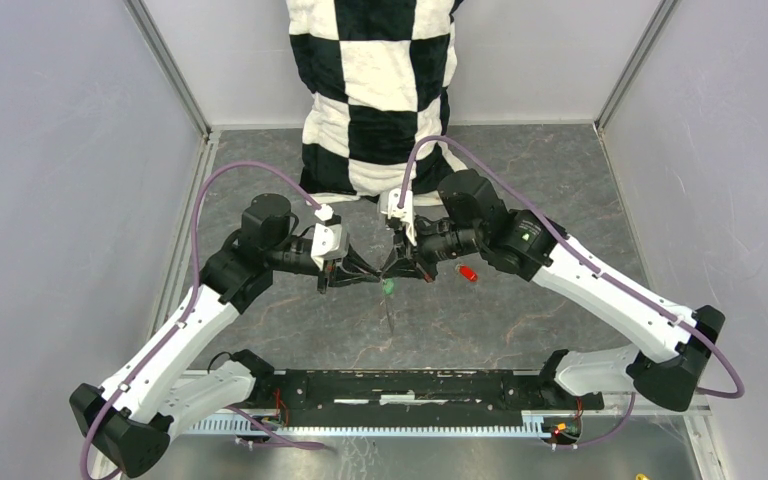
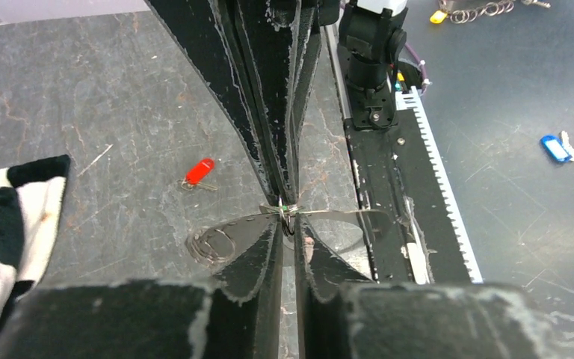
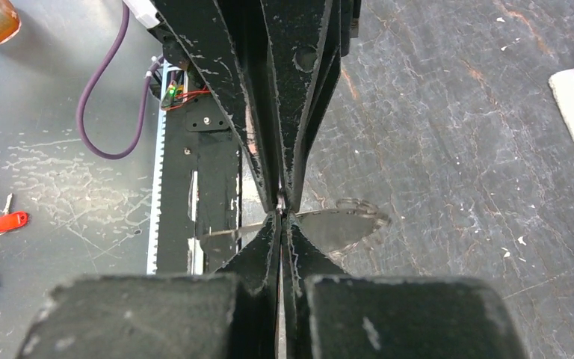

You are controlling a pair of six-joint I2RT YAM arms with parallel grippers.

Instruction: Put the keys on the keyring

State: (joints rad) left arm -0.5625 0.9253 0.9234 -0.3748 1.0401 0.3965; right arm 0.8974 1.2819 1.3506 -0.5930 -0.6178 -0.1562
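My two grippers meet tip to tip above the middle of the table. The right gripper [image 1: 397, 272] [image 3: 282, 217] is shut on the thin wire of the keyring [image 2: 344, 214] [image 3: 228, 230], which hangs as a loop [image 1: 388, 318] below the tips. The left gripper [image 1: 370, 278] [image 2: 290, 226] is nearly shut, with the small ring of the green key [image 1: 388, 288] [image 2: 289, 209] pinched between its tips, right at the wire. The red key [image 1: 468, 272] [image 2: 199, 170] lies flat on the table beside the right gripper, apart from both.
A black-and-white checkered cloth [image 1: 380, 90] [image 2: 7, 217] lies at the far side. The black base rail [image 1: 410, 385] runs along the near edge. Beyond it, on the metal shelf, lie spare tagged keys: blue [image 2: 554, 147], yellow [image 2: 439, 16], red [image 3: 11, 221].
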